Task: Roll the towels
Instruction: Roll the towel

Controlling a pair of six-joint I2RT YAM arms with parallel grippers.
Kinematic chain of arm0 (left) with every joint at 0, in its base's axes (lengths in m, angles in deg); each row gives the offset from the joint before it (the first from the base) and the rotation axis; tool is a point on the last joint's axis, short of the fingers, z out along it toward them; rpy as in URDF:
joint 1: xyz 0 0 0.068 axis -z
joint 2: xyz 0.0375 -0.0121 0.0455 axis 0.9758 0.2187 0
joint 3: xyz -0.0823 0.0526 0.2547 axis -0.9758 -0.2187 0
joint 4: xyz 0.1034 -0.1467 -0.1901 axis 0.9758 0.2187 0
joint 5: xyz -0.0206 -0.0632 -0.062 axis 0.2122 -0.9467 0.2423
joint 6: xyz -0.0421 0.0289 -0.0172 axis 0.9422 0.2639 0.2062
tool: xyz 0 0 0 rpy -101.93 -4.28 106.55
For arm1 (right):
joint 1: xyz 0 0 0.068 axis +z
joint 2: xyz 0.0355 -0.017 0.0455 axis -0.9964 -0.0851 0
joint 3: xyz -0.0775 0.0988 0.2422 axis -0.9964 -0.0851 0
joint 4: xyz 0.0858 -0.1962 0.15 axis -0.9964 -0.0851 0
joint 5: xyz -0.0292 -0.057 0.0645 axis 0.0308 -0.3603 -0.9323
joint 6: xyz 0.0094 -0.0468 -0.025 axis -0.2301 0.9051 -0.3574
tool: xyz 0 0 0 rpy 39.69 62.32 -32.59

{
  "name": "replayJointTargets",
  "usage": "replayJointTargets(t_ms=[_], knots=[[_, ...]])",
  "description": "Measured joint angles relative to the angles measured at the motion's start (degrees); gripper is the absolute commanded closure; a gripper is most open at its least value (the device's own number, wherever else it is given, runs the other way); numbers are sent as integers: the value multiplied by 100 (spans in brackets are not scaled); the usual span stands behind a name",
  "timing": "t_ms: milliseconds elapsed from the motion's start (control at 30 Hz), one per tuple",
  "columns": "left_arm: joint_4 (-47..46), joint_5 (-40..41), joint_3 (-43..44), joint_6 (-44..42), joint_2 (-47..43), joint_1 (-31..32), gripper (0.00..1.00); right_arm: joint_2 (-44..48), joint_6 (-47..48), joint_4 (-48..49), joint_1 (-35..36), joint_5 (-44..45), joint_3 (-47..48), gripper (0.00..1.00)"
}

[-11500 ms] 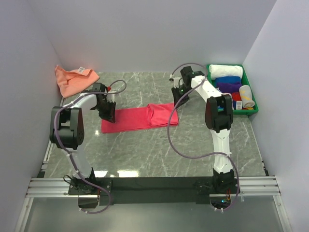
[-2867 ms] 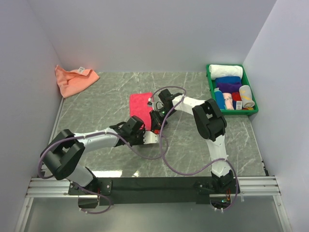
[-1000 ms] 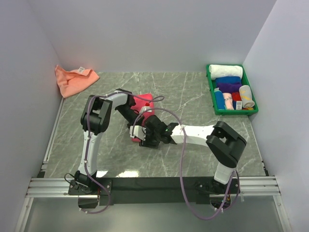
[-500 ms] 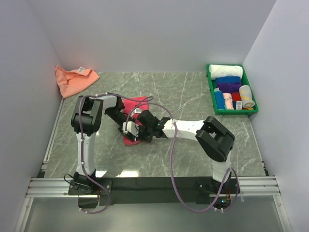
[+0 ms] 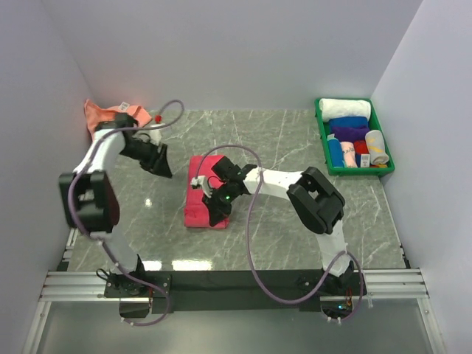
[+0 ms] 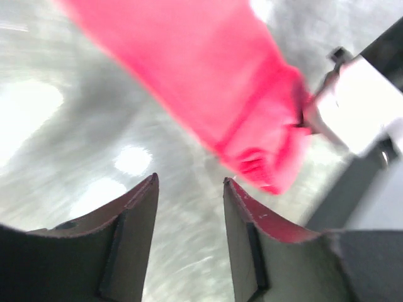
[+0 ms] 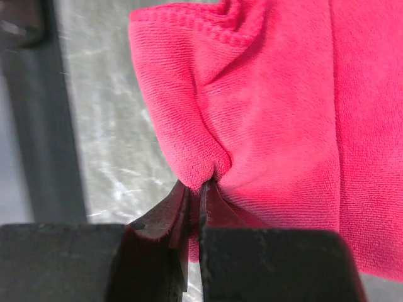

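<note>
A crimson pink towel (image 5: pixel 199 193) lies folded in a thick rectangle on the marble table (image 5: pixel 280 221). My right gripper (image 5: pixel 216 212) sits over its near right part. In the right wrist view the right gripper (image 7: pixel 201 184) is shut on a pinched fold of the pink towel (image 7: pixel 271 113). My left gripper (image 5: pixel 162 169) hovers left of the towel, apart from it. In the left wrist view the left gripper (image 6: pixel 189 182) is open with only table between its fingers, and the pink towel (image 6: pixel 208 82) lies ahead. A salmon orange towel (image 5: pixel 99 116) lies crumpled in the back left corner.
A green tray (image 5: pixel 322 140) at the back right holds several rolled towels, among them white (image 5: pixel 344 108), blue (image 5: pixel 348 122) and purple (image 5: pixel 349 134). White walls close in the table on three sides. The right arm's cable (image 5: pixel 251 221) loops over the table's front.
The left gripper has opened, let go of the pink towel and drawn back to the left. The right gripper has shut on the towel, which now lies as a folded block.
</note>
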Motion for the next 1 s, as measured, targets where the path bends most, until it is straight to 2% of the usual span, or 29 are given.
replayJointTargets(t_ms=[67,167,200,333,400,467,500,633,767,867,1000], knots=[[-348,297,-188,0,-737,-229,44,-216,-170,-170,-175,-466,175,100],[-920,730,-713,-61,-1998,-260,24,-597,-291,-533,-424,-1091,505,100],[-1132,839,-916,-87,-2455,-227,1,-704,-310,-627,-472,-1233,601,100],[-1932,1040,-1526,219,-3635,-138,0,-1198,-339,-1259,-612,-1735,1152,100],[-1963,975,-1593,116,-3757,-129,1,-1397,-343,-1528,-632,-1895,1394,100],[-1700,898,-1550,-343,-3606,-35,1,-1694,-372,-1923,-636,-2087,1757,100],[-1572,920,-1593,-608,-3488,101,5,-1825,-389,-2094,-638,-2188,1906,100],[-1554,1235,-2710,-1272,-3637,942,11,-2107,-470,-2448,-643,-2468,2162,100],[-1766,1659,-4022,-1609,-4664,1982,17,-2328,-472,-2785,-643,-2682,2337,100],[-2055,1849,-4603,-1843,-5418,2533,22,-2470,-496,-2962,-647,-2857,2415,100],[-2555,2039,-5071,-2090,-5807,3104,29,-2492,-522,-3001,-645,-2911,2400,100]])
